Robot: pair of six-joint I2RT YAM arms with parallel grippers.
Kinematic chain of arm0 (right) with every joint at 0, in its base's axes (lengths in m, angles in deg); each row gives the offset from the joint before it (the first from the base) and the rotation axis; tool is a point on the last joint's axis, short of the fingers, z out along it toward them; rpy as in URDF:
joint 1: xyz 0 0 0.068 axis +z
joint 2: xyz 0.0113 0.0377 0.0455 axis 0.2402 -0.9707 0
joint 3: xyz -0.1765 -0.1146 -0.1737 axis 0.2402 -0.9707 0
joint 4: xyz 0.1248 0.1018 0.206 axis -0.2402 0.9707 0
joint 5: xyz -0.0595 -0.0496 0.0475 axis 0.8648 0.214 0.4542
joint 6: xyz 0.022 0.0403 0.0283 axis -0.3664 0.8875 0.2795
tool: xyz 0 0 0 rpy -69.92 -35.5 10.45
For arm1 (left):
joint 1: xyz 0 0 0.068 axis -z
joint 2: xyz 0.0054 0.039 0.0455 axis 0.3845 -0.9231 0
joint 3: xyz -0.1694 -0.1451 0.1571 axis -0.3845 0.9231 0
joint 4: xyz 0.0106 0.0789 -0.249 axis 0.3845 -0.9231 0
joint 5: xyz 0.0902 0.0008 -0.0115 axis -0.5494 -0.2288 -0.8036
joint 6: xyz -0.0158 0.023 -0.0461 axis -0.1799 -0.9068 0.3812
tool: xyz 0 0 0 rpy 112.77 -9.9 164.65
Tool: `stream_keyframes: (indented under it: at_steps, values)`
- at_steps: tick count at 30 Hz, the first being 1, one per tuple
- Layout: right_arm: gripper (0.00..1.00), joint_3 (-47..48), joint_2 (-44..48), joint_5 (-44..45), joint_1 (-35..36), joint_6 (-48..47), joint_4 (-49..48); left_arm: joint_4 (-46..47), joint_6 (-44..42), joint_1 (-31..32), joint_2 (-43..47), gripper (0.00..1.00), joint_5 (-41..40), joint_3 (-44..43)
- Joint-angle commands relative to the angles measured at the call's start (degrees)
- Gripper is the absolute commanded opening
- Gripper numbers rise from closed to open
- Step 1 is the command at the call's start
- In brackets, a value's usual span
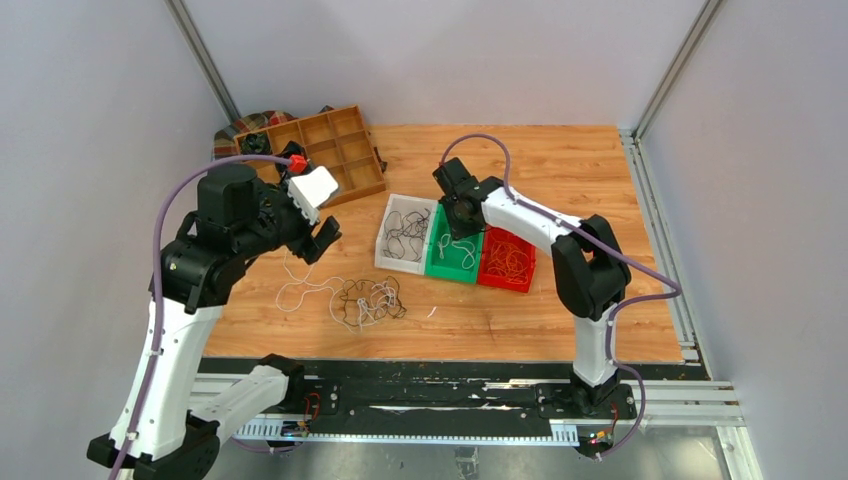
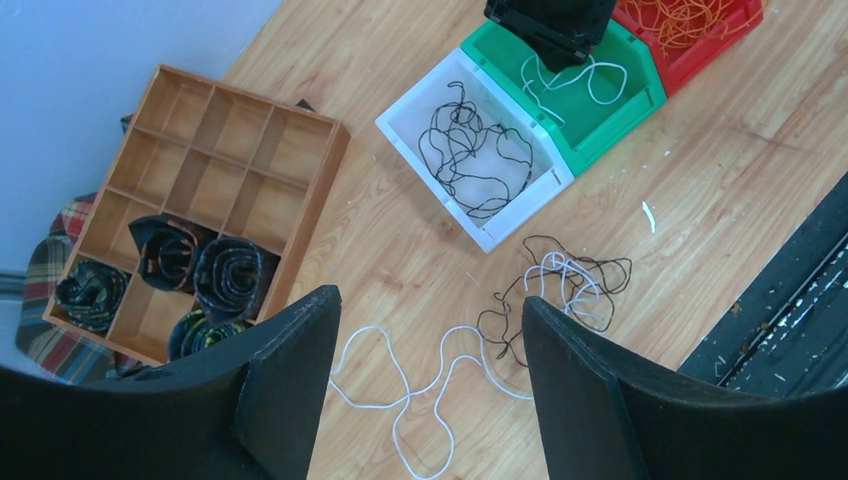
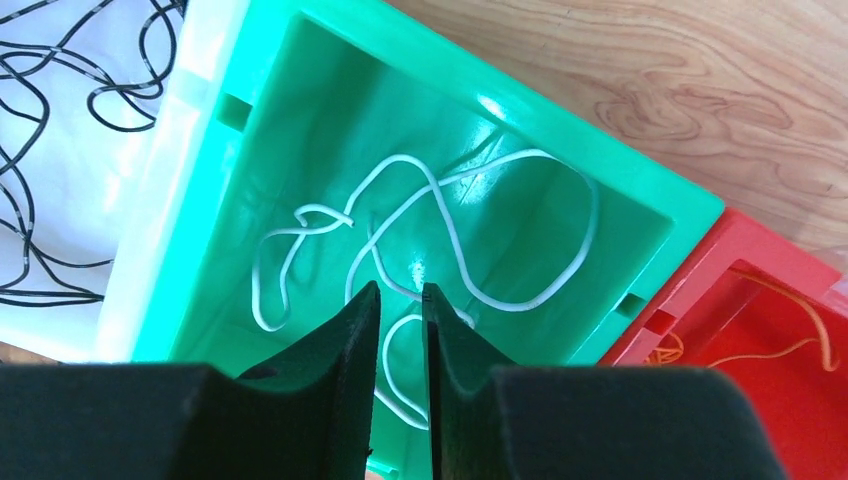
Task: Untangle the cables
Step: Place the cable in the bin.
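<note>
we see left gripper (image 2: 430, 385) jaws wide open, empty, above tangled cables (image 1: 365, 300); right gripper (image 3: 400, 300) jaws nearly closed, empty, over green bin (image 3: 690, 205).

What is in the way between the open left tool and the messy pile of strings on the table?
Nothing visible. The open left tool hangs over bare wooden table, and the tangled pile of thin white and black cables lies uncovered just ahead of it.

You see two arms (image 1: 170, 340) with white links, black joints and purple hoses (image 1: 640, 270); black fingers (image 2: 290, 390), one red connector (image 1: 297, 162).
</note>
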Motion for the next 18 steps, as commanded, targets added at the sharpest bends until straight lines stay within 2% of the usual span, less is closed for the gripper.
stream_keyframes:
  at_steps: [1,5,9,15,18]
  values:
    - [0.23,3.53,0.87,4.32,0.86,-1.99,1.25,0.12,-1.27,-0.44,0.79,0.73,-2.05,0.94]
    - [0.27,5.25,5.22,5.54,0.89,-3.62,1.87,-2.21,-4.85,-2.57,-1.68,0.75,-3.01,2.62]
    - [0.28,3.56,9.98,3.14,1.02,-2.68,1.53,-3.23,-5.45,-6.32,-4.86,0.79,-3.05,3.72]
    - [0.30,-7.44,16.99,4.20,6.50,-1.35,-3.86,-3.16,-7.89,-9.56,-7.99,0.82,-2.53,9.85]
    - [0.40,-15.29,22.62,7.33,10.58,-2.97,-10.91,-1.92,-9.46,-9.89,-9.78,0.78,-3.57,14.28]
